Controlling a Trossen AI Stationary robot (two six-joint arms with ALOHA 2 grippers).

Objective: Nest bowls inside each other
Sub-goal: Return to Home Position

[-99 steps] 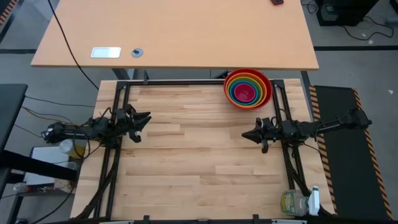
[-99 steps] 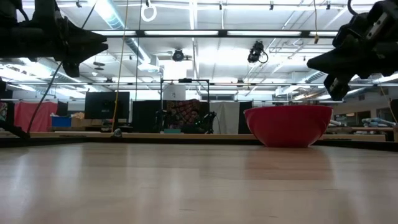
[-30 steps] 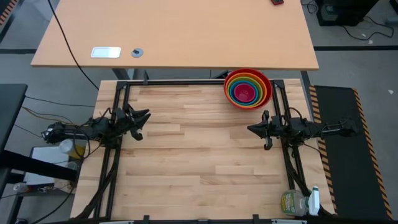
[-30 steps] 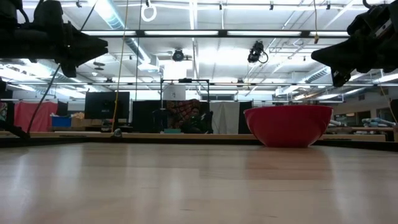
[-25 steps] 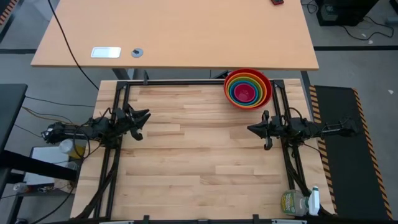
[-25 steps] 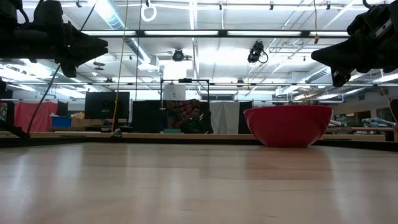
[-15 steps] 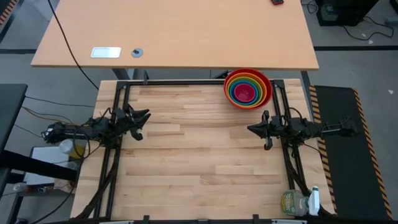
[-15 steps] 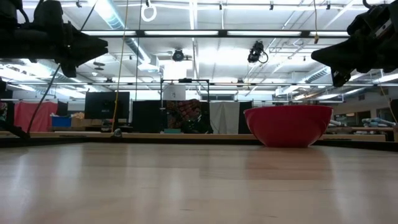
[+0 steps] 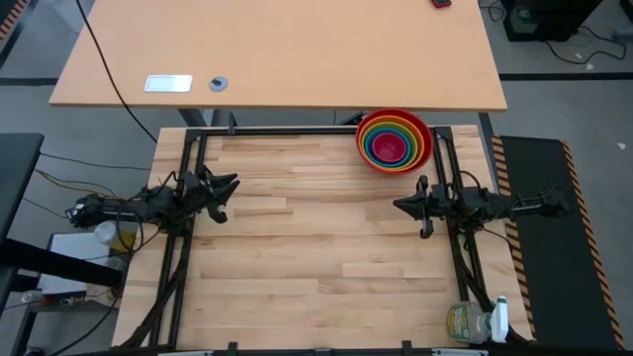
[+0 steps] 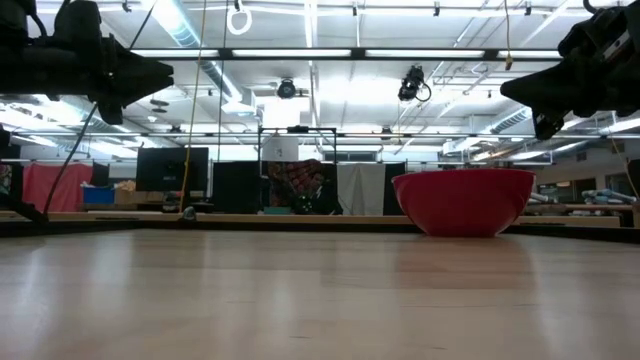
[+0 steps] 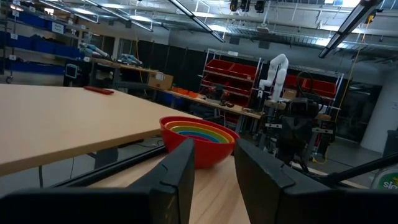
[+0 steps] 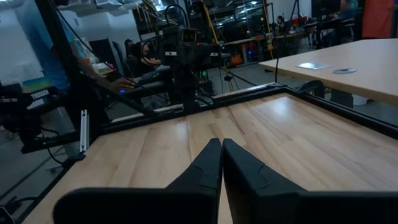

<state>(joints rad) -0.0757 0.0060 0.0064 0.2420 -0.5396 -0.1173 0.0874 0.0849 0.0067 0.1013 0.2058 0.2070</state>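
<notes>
Starting at the left: left gripper point(image 9: 229, 188) held above the table point(image 9: 316, 267) near its left edge, pointing inward, fingers spread with a clear gap and nothing between them. Looking through that gap in the left wrist view: the bowls point(image 11: 199, 138), well apart from this arm, far across the wood. Moving over the middle: bare boards only, with no bowl lying loose. Further right, at the far right corner by the black frame point(image 9: 297, 132): all six in one stack, with the red bowl point(image 9: 420, 127) outermost, then orange, yellow, green and blue, and the pink bowl point(image 9: 392, 147) at the centre, rims ringed evenly from above. From table height, just the red wall on show, seated flat on the wood and level. Nearer than the stack, over the right edge: right gripper point(image 9: 401, 206), lifted off the table, near the bowls but not touching them, fingers pressed together on nothing. Judging from all that: nesting done, and both arms already at rest, with neither holding anything. Calling for little next: both arms staying where they are, keeping height over the wood, and leaving the right one wide of the red rim so as not to nudge the stack. Possibly also closing the left fingers, though no telling from here.
</notes>
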